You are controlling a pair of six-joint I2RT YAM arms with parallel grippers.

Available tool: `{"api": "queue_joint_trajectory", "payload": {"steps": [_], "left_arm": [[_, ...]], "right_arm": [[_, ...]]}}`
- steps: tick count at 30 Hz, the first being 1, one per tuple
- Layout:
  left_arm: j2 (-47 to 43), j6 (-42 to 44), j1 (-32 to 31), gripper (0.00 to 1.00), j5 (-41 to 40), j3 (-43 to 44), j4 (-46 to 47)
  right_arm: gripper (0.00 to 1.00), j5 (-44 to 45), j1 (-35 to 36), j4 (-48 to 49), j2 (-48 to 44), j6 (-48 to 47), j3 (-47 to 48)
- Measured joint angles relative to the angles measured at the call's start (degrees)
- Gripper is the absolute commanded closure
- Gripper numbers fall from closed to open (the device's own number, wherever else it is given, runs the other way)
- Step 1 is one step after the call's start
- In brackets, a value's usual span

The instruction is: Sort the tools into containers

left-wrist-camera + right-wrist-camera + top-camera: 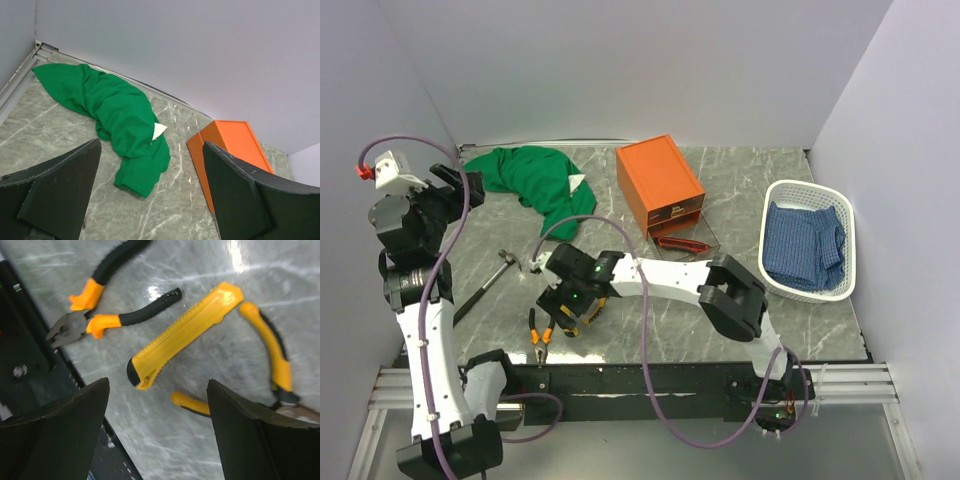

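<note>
My right gripper (569, 312) is open and empty, low over the table's front left. In its wrist view (157, 440) a yellow utility knife (185, 332) lies just ahead of the jaws. Yellow-handled pliers (272, 352) lie at its right and orange-black pliers (100, 315) at its left, also seen from above (539, 335). A black-handled hammer (488, 281) lies left of them. The orange box (658, 182) stands at the back; its clear lower drawer (698, 236) is pulled out and holds a red-black knife (680, 243). My left gripper (150, 200) is open, empty, raised at the far left (452, 186).
A green cloth (535, 185) lies crumpled at the back left, also in the left wrist view (115, 115) beside the orange box (235, 145). A white basket (775, 215) with a blue cloth stands at the right. The black mounting rail (650, 380) runs along the front edge.
</note>
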Motion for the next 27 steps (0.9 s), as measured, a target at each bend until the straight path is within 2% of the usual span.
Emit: {"api": "queue_joint_trajectory", "payload": {"steps": [7,15,17,21,27], "left_arm": [[-2.9,0.4,1.2,0.12,0.0,0.2,-3.4],[-5.1,-0.2,3.4,0.12,0.6,0.1,-4.8],[-5.1,-0.8,4.0,0.12,0.9,0.1,-4.8],[-5.1,-1.2,4.8,0.12,1.5,0.1,-5.0],[-5.1,-1.3,5.3,0.13,1.8,0.1,-5.1]], "right_arm": [[0.15,6.2,1.6,-0.1,4.4,8.3,0.2],[0.19,8.2,3.1,0.1,5.7,11.1,2.5],[0.25,8.4,3.3,0.2,6.1,11.3,2.9],[0.27,8.9,3.7,0.5,7.5,11.3,3.1],[0.44,11.8,3.8,0.6,8.0,11.0,3.3]]}}
